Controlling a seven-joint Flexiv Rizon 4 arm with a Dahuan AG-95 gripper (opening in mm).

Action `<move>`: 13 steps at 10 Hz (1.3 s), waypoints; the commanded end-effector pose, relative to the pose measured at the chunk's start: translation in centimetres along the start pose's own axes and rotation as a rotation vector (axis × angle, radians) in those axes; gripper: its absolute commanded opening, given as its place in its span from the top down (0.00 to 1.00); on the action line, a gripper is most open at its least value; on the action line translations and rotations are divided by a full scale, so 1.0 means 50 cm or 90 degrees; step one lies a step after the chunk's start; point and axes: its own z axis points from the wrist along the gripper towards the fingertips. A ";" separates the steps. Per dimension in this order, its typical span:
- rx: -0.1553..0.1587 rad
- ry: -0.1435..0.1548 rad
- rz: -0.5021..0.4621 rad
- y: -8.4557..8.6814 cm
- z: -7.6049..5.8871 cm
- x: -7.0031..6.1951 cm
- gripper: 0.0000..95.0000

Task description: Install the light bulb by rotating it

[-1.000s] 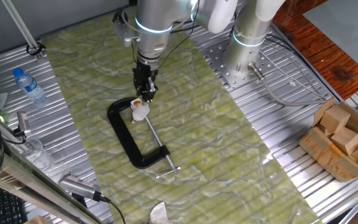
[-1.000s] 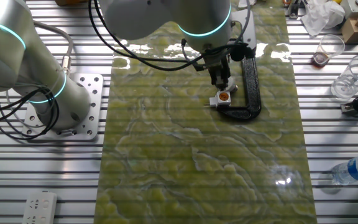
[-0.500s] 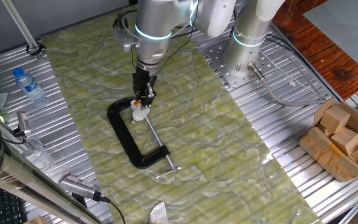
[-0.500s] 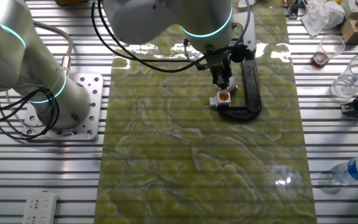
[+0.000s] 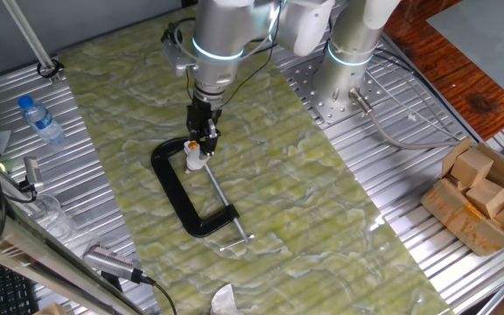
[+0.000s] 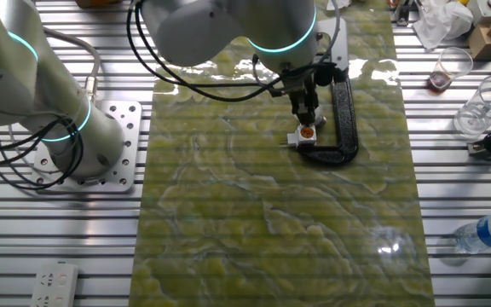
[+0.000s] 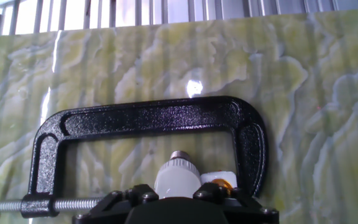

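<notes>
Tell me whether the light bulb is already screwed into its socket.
Not yet: in the hand view the light bulb sits between the gripper jaws with its metal screw base bare, beside the white socket.

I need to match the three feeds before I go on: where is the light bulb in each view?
One fixed view: light bulb left of centre, under the gripper, inside the black C-clamp.
The other fixed view: light bulb right of centre, at the clamp's near end.
Hand view: light bulb at bottom centre, between the fingers.
Shared landmark: the C-clamp.
</notes>
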 end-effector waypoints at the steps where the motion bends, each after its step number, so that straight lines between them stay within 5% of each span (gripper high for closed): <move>1: 0.005 -0.005 -0.002 -0.004 0.002 0.000 0.40; 13: 0.006 -0.011 -0.006 -0.001 0.032 0.002 0.40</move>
